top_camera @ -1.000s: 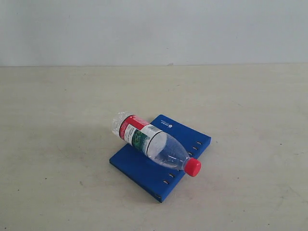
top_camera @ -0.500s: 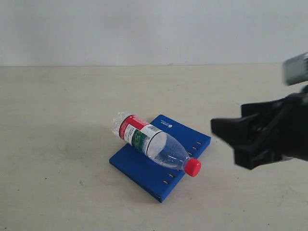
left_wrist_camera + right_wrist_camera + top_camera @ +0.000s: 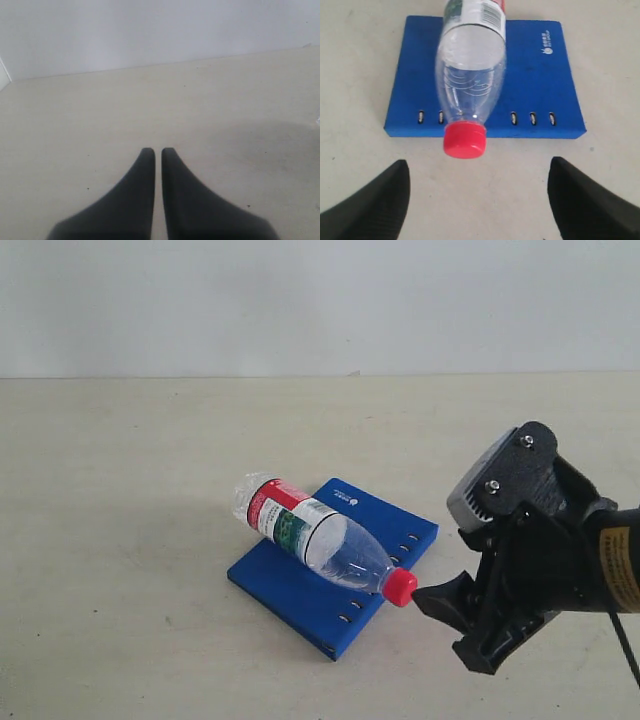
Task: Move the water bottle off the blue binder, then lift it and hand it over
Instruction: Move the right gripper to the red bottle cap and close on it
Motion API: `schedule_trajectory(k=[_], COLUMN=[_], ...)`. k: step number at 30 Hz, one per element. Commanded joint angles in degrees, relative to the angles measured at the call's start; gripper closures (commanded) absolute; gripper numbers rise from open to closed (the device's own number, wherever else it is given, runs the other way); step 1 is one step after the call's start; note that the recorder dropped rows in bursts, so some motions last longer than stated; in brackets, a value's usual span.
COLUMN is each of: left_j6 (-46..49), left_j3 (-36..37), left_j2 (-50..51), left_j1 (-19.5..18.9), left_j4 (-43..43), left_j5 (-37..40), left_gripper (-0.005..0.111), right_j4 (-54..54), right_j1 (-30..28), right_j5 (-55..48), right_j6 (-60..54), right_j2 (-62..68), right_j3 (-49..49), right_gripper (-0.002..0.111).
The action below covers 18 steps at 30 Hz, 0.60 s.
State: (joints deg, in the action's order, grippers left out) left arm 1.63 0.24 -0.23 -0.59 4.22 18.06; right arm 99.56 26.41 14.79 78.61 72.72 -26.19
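Clear water bottle (image 3: 312, 536), seemingly ribbed, on blue binder (image 3: 292, 592)

This looks like a robot test bench in a lab. A plain beige table (image 3: 130, 540) stands against a blank white wall (image 3: 300, 300). A black robot arm (image 3: 545, 540) sits beside a bottle (image 3: 310, 532) lying on a binder (image 3: 290, 590).

No text can be read. The water bottle (image 3: 470, 75) carries a red, white and green label (image 3: 475, 11) with fine print too small to make out. The blue binder (image 3: 530, 75) bears a small white logo (image 3: 546, 43) with lettering beside it, likewise illegible.
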Motion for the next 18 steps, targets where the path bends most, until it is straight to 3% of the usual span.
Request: schedule_trajectory(k=[1,18], left_j6=[0.1,0.1], left_j3=[-0.2,-0.2], left_j2=[0.2,0.2], left_j1=[0.5,0.5], left_j4=[-0.4,-0.4], left_j5=[-0.5,-0.5], left_gripper=[0.102,0.102], right_j4=[0.4,-0.5], right_j1=[0.1,0.1], right_j5=[-0.6,1.9], right_j6=[-1.3,-8.7], right_j2=[1.6,15.2], right_j3=[-0.4,-9.3], right_gripper=[0.041,0.041])
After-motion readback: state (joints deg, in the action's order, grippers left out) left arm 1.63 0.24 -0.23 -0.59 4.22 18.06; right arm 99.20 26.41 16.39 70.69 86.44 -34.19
